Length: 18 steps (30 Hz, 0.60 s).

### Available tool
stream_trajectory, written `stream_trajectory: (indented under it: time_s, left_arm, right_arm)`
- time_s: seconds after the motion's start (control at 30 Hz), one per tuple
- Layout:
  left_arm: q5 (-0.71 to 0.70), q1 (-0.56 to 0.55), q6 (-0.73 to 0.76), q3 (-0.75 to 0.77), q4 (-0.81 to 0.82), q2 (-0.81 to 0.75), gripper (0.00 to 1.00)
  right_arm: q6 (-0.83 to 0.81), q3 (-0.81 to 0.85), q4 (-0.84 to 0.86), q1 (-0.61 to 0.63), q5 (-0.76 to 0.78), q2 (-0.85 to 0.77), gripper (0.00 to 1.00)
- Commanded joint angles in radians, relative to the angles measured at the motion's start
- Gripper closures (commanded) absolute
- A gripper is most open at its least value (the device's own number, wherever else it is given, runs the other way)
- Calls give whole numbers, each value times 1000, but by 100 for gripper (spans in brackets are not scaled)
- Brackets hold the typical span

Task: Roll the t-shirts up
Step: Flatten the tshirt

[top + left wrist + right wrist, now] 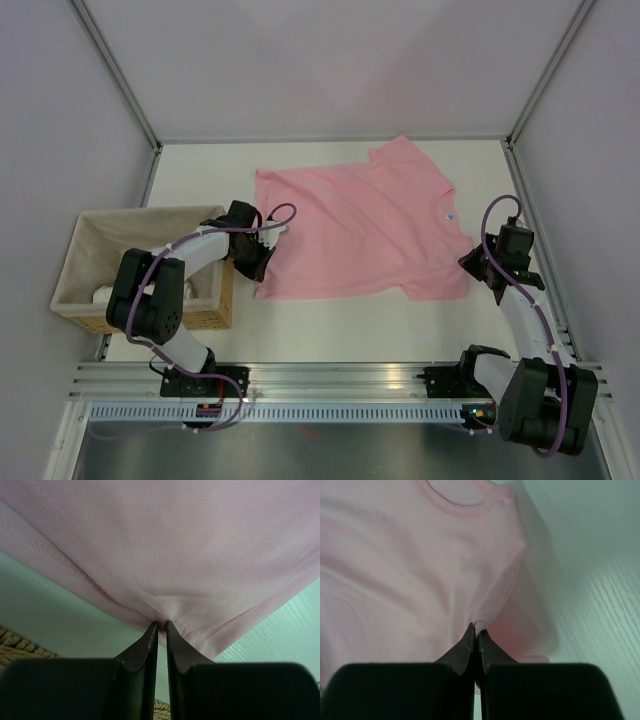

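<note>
Both tools grip the shirt (350, 225), left tool (161, 626) at 9 o'clock, right tool (477, 629) at 3 o'clock; an uneven pull may slip the hem free.

top view: fingertips of left hand (258, 262) and right hand (478, 262) hidden under their own wrists | white lump (103, 293) in wicker basket (140, 212) too small to identify | neck label (449, 216) print unreadable | wrist views: t-shirt (190, 555) cut off by frame edges; basket only a corner sliver
</note>
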Motion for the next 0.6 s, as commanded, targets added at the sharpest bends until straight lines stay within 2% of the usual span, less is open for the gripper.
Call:
stream_trajectory:
  time_s: [0.0, 0.4, 0.57]
  left_arm:
    - [23, 1, 2, 1, -6, -42, 83]
    - [40, -1, 8, -8, -7, -24, 83]
    - [14, -1, 10, -5, -7, -2, 75]
  right_arm:
    - [-10, 31, 9, -6, 20, -3, 100]
    - [-13, 28, 7, -6, 19, -9, 100]
    - [-16, 25, 7, -6, 25, -9, 100]
